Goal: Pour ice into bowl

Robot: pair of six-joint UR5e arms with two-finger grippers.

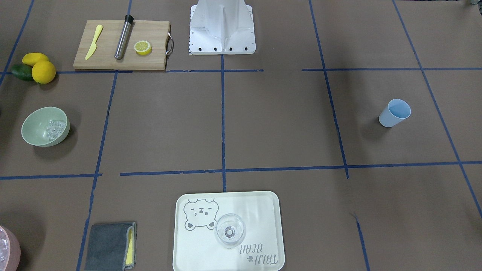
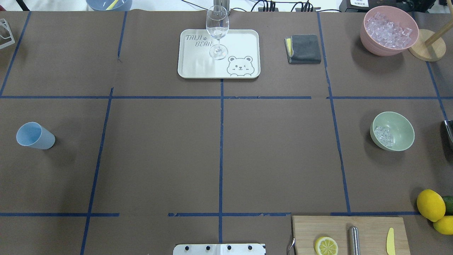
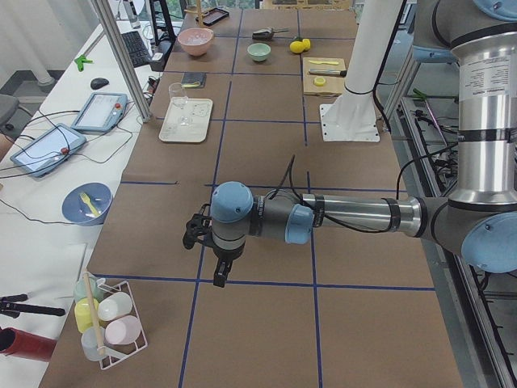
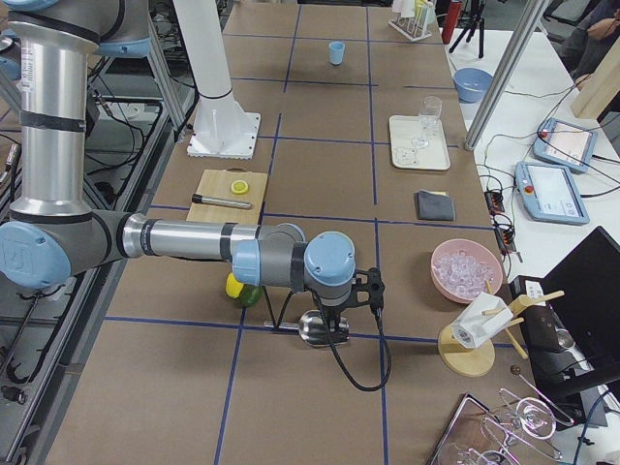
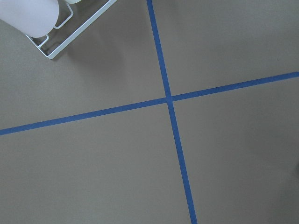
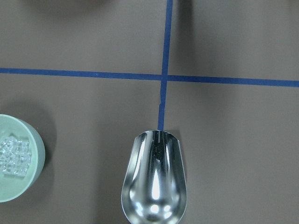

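Right gripper (image 4: 332, 312) hangs just over a shiny metal scoop (image 6: 154, 182); its fingers do not clamp the handle. Left gripper (image 3: 219, 273) hovers above the brown, blue-taped table (image 2: 276, 159), its grip equally empty. Clear little ice cubes (image 2: 383, 135) lie heaped inside the pale sage-green round bowl (image 2: 403, 125), near the scoop but apart from it.

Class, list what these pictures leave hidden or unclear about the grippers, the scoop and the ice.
- Left gripper: seen in the exterior left view only, and small; it is open.
- Right gripper: seen in the exterior right view only; it does not hold the scoop.
- Handle of the scoop: cut off by the right wrist view's bottom edge.
- Ice in the bowl: too small to count.
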